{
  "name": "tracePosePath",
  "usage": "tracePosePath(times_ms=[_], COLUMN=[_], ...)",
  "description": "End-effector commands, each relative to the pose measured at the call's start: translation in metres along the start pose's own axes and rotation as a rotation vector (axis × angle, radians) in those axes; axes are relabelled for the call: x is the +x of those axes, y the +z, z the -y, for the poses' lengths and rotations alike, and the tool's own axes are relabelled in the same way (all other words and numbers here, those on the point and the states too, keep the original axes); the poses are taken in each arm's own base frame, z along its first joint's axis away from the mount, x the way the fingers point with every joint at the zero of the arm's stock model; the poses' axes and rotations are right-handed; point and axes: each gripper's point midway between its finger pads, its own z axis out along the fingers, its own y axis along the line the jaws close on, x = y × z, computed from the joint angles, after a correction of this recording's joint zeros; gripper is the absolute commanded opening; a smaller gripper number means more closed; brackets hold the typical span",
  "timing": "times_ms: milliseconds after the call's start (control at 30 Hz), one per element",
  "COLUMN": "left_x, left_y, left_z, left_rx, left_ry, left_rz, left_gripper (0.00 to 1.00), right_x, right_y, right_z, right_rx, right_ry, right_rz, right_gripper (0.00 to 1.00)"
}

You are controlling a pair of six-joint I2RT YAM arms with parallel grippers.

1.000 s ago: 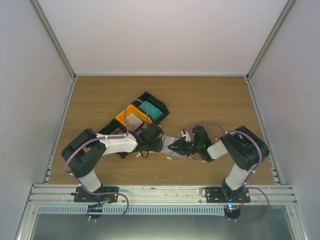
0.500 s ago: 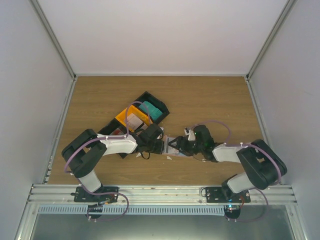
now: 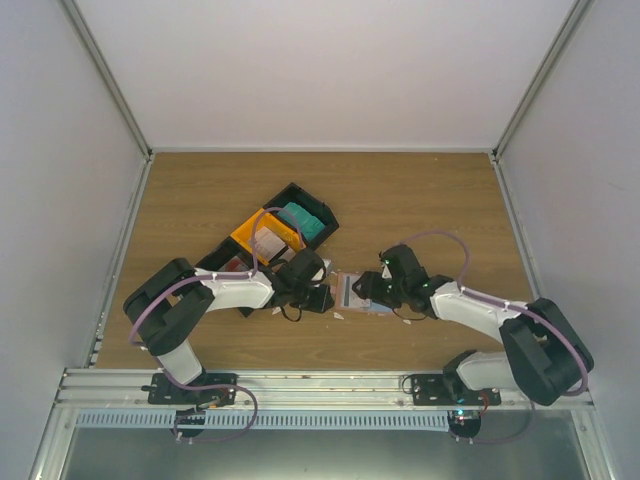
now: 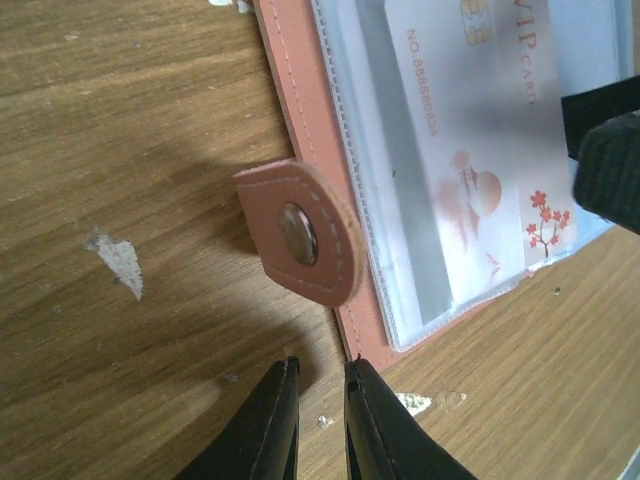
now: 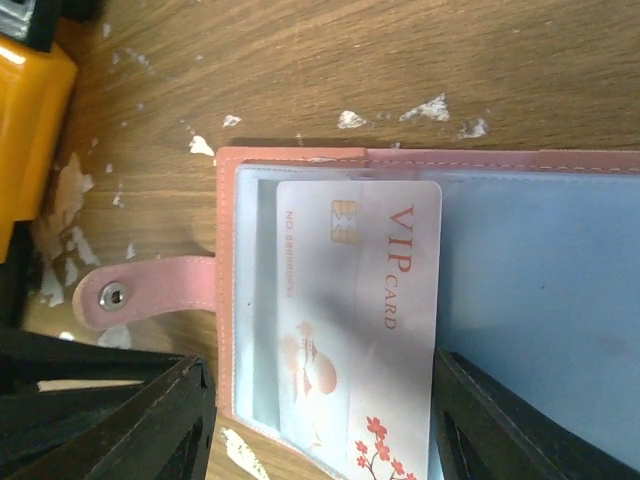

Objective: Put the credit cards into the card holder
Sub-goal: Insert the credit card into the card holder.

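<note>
The card holder (image 3: 345,291) lies open on the table, salmon leather (image 5: 225,250) with clear sleeves and a snap strap (image 4: 300,235). A white credit card (image 5: 360,300) marked VIP with red blossoms lies on its left page, partly under the clear sleeve. My right gripper (image 5: 318,400) is open, with one finger on either side of that card and touching nothing. My left gripper (image 4: 320,365) sits just off the holder's edge below the strap. Its fingers are only a narrow gap apart, with bare wood between them. In the top view the two grippers (image 3: 325,297) (image 3: 365,290) face each other across the holder.
A black-and-orange compartment tray (image 3: 250,232) stands behind the left gripper, with teal (image 3: 303,222), white (image 3: 268,242) and red (image 3: 235,263) flat pieces in it. Its orange corner (image 5: 25,120) shows in the right wrist view. Small white scraps (image 5: 435,108) dot the wood.
My right gripper has gone from shut to open, leaving the white card in the holder. Its arm has moved to the right over the table. The left gripper has shifted a little to the right.
</note>
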Motion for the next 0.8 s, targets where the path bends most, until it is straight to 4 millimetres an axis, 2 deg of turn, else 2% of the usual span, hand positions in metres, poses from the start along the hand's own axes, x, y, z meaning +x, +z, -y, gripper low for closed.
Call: tracePosePath(times_ms=[0, 67, 233, 367, 767], left_x=[-0.005, -0.007, -0.013, -0.014, -0.007], left_y=[0.0, -0.002, -0.007, -0.001, 0.013], left_z=[0.006, 0.007, 0.012, 0.014, 0.01], left_rx=[0.039, 0.038, 0.058, 0.082, 0.083], left_ry=[-0.003, -0.001, 0.003, -0.005, -0.013], left_rz=[0.021, 0.031, 0.059, 0.042, -0.007], left_gripper=[0.18, 0.18, 0.2, 0.21, 0.2], right_x=[-0.001, -0.003, -0.006, -0.001, 0.005], right_y=[0.0, -0.001, 0.003, 0.009, 0.015], right_z=[0.023, 0.023, 0.019, 0.017, -0.007], right_rx=[0.178, 0.197, 0.201, 0.183, 0.062], right_ry=[-0.061, -0.078, -0.104, -0.114, -0.132], right_rz=[0.011, 0.025, 0.024, 0.0, -0.032], right_gripper=[0.61, 0.61, 0.48, 0.41, 0.39])
